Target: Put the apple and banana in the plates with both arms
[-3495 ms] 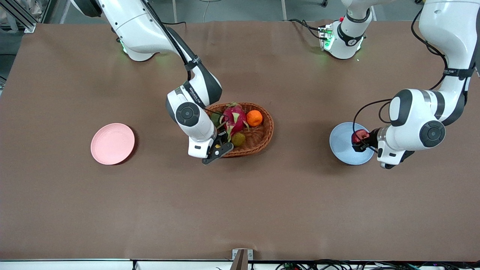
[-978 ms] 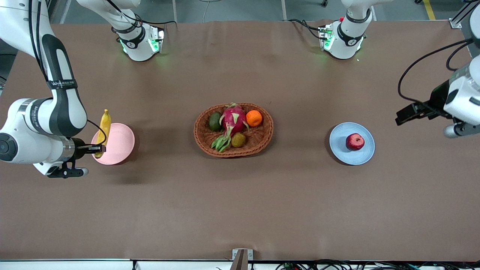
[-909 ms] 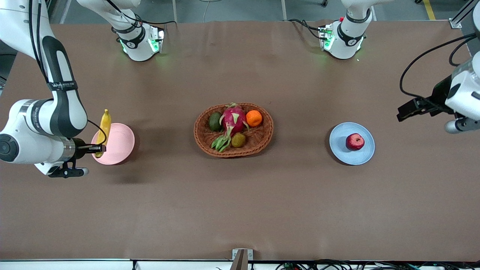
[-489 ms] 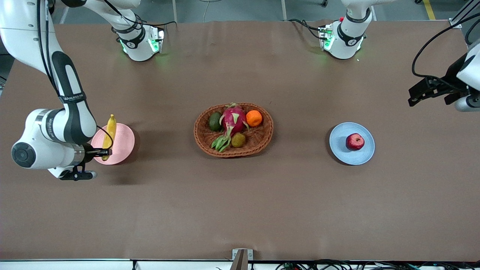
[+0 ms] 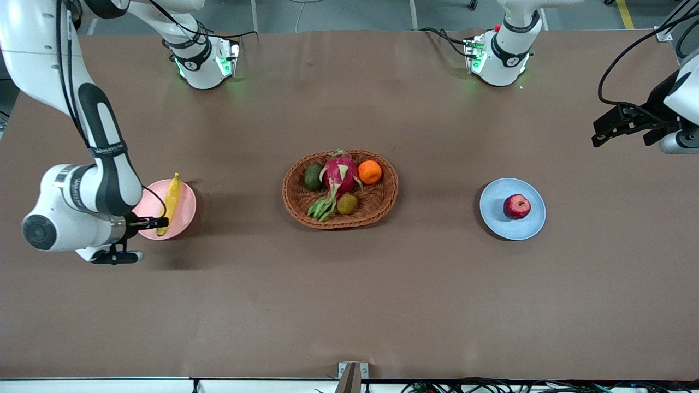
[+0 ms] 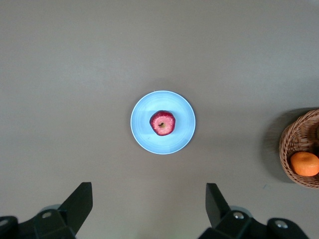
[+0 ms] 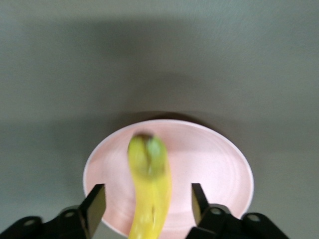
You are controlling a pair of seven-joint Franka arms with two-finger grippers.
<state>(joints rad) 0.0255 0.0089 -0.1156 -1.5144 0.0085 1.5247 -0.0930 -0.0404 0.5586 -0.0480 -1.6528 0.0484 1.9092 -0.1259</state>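
The yellow banana (image 5: pixel 170 202) lies across the pale pink plate (image 5: pixel 185 207) at the right arm's end of the table. My right gripper (image 5: pixel 157 222) is open at the banana's lower tip; in the right wrist view its fingers (image 7: pixel 95 203) stand wide on both sides of the banana (image 7: pixel 149 184) over the pink plate (image 7: pixel 214 164). The dark red apple (image 5: pixel 516 206) sits on the light blue plate (image 5: pixel 497 218). My left gripper (image 5: pixel 600 134) is open and empty, up in the air at the left arm's end; its wrist view shows the apple (image 6: pixel 162 123) on the blue plate (image 6: pixel 144 135).
A brown wicker basket (image 5: pixel 382 207) stands mid-table between the plates, holding a pink dragon fruit (image 5: pixel 340 172), an orange (image 5: pixel 370 172) and two green fruits. The basket (image 6: pixel 291 149) and orange (image 6: pixel 305 164) also show in the left wrist view.
My right gripper carried the banana from the basket over the pink plate and opened; the banana now lies on the plate. My left gripper let go of the apple and rose away.
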